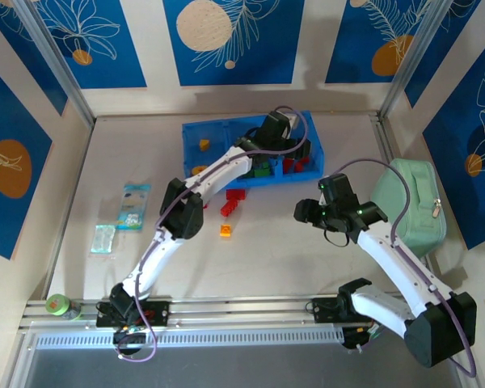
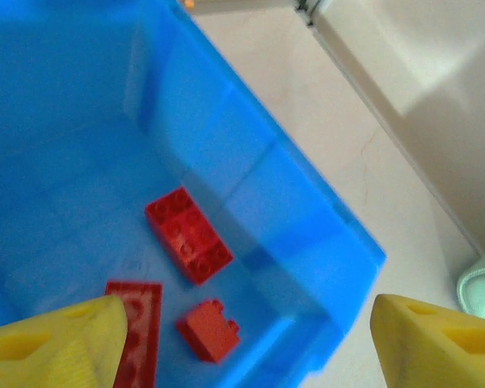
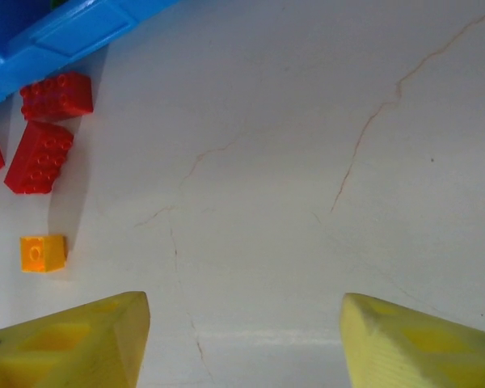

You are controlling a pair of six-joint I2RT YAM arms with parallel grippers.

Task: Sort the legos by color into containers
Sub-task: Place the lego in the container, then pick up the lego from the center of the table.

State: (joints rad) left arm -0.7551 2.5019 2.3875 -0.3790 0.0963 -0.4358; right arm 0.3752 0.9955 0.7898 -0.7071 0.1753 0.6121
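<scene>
1. Left pincer [image 2: 246, 311], fingers apart and empty, hangs over the tray's [image 2: 307, 210] right compartment, where three red legos [image 2: 188, 234] lie.
2. Right pincer [image 3: 242, 299], also apart and empty, seems better placed for the loose red bricks [image 3: 39, 156] and orange brick [image 3: 42, 252] just before the tray, off to its left.
3. Left arm [image 1: 218, 174] hides the tray's middle compartment.

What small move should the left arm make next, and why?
Probably lift the left gripper clear of the tray: its jaws stand open and empty above red bricks inside, while loose red bricks and an orange brick lie on the table.
</scene>
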